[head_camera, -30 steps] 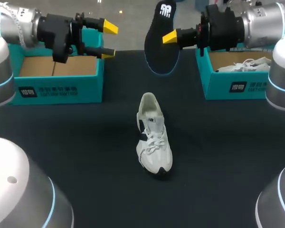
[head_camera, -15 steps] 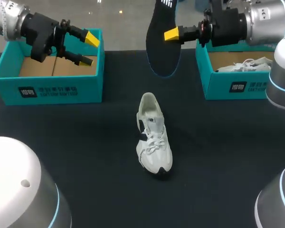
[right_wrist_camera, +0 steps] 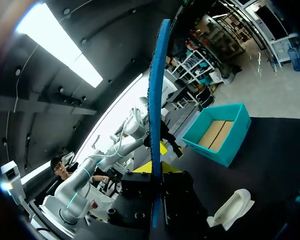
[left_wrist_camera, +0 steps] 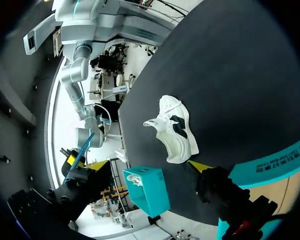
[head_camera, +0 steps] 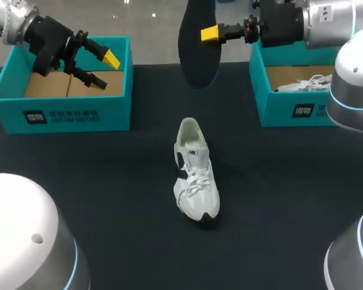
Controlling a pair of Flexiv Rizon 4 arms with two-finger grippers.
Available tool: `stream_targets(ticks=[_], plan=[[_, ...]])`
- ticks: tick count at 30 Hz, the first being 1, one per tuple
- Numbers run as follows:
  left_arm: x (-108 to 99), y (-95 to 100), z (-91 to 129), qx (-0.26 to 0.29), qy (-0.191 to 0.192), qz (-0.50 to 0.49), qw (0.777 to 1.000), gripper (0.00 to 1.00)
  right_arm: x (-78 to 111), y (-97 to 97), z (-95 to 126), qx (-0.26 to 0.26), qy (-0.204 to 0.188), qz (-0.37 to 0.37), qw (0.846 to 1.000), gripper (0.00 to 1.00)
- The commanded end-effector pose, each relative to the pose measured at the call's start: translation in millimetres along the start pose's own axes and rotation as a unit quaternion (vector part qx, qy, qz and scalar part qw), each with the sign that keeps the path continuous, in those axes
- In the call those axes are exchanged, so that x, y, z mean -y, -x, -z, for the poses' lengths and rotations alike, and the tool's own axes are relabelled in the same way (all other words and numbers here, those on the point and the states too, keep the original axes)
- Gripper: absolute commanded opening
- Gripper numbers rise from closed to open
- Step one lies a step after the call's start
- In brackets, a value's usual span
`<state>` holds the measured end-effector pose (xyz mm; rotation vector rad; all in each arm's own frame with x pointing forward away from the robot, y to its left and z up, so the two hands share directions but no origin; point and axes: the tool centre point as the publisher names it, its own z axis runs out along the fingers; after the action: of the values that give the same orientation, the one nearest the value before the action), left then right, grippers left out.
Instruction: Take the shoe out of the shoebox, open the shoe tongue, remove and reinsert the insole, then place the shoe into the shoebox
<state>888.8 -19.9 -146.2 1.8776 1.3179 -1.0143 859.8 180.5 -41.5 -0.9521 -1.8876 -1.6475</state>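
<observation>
right fingers (head_camera: 209, 32) grip the dark insole (head_camera: 196, 57) aloft | left fingers (head_camera: 111, 58) spread open above teal shoebox (head_camera: 78, 113) | white shoe (head_camera: 194, 175) upright on surface (head_camera: 284, 187)

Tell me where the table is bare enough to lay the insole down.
Bare table lies on both sides of the shoe, in front of the left shoebox and in front of the right shoebox. The gap between the boxes, under the insole in the right gripper, is bare too. The left gripper crowds the left shoebox.

Even overhead light, dark table (head_camera: 278, 199) barely shadowed, glaring ceiling strip (right_wrist_camera: 85, 70)
</observation>
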Motion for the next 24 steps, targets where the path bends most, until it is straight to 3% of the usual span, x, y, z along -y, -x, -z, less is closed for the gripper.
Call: stream_targets(ticks=[1, 14, 18, 22, 24], plan=[[-2, -0.7, 1, -0.001, -0.003, 0.012, 1.0, 1.0, -8.0, 9.7, -13, 0.005, -0.005, 0.0, 1.0, 0.0], [-2, -0.7, 1, -0.001, -0.003, 0.012, 1.0, 1.0, -8.0, 9.7, -13, 0.005, -0.005, 0.0, 1.0, 0.0], [-2, -0.7, 1, -0.001, -0.003, 0.012, 1.0, 1.0, 8.8, 30.1, -26, -0.001, 0.006, 0.0, 1.0, 0.0], [-2, -0.7, 1, -0.001, -0.003, 0.012, 1.0, 1.0, 14.8, 44.8, -38, 0.025, -0.015, 0.035, 0.999, 0.0], [-2, -0.7, 1, -0.001, -0.003, 0.012, 1.0, 1.0, 16.5, 52.1, -42, 0.02, -0.001, 0.043, 0.999, 0.0]])
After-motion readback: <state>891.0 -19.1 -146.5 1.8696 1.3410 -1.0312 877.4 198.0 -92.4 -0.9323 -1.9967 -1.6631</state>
